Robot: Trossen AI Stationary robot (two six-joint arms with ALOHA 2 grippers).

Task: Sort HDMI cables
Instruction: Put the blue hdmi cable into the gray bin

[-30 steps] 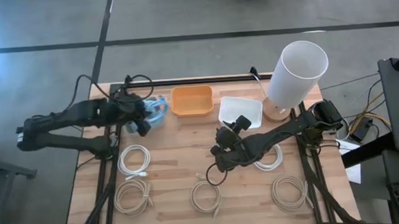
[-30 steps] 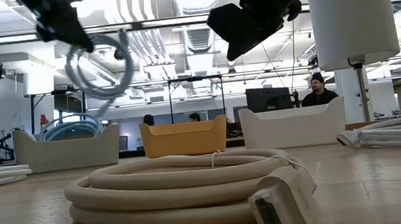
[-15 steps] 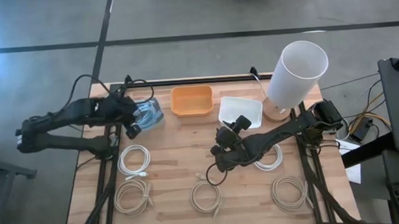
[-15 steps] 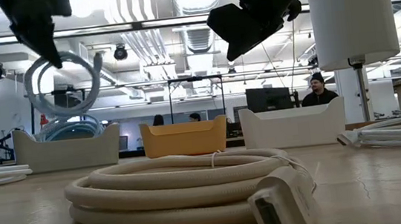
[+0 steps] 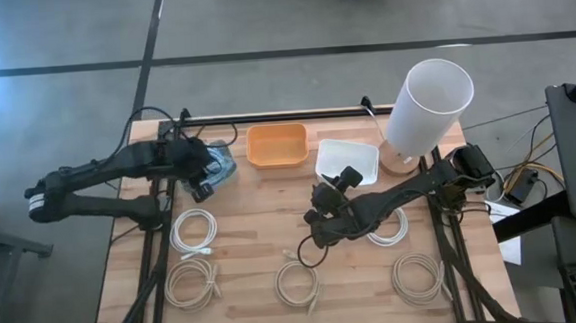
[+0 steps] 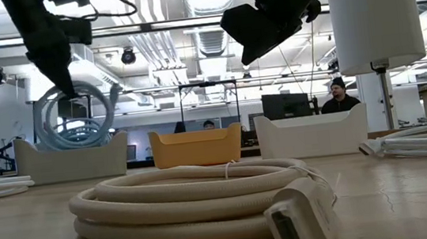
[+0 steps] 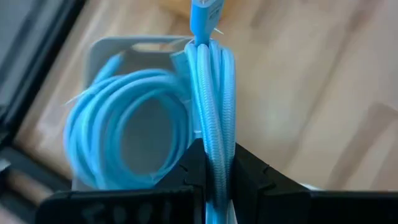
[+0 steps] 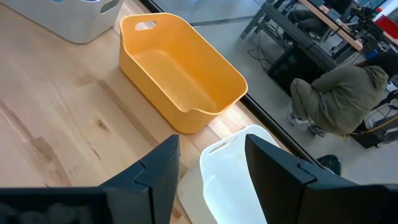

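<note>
You are partway through the sorting; one light blue cable (image 7: 127,134) already lies flat in the grey bin (image 7: 99,56) at the far left of the table (image 5: 262,223), and a second light blue coil (image 7: 211,118) hangs over that same bin, so the blue pile looks almost done; the orange bin (image 5: 277,144) and the white bin (image 5: 346,161) look bare inside, as far as the right wrist view shows them.

Five coils are left on the wood; two sit at the left, a white coil (image 5: 194,230) and a beige coil (image 5: 192,282) in front of it; a beige middle coil (image 5: 297,283) lies near the front edge; one pale coil (image 5: 386,227) lies partly under your right arm; the last beige coil (image 5: 417,277) sits at the front right; I think these must go in the orange and white bins, though I cannot tell which goes where.

Your left gripper (image 7: 214,171) is pinched tight on the hanging blue coil; the coil stands on edge between the fingers, right above the bin and beside the flat one; my guess is you only need to let go to finish this one.

Your right gripper (image 8: 211,165) waits in the air over the middle of the table with its fingers spread and nothing in them; the pale coil is the nearest one to it.
</note>
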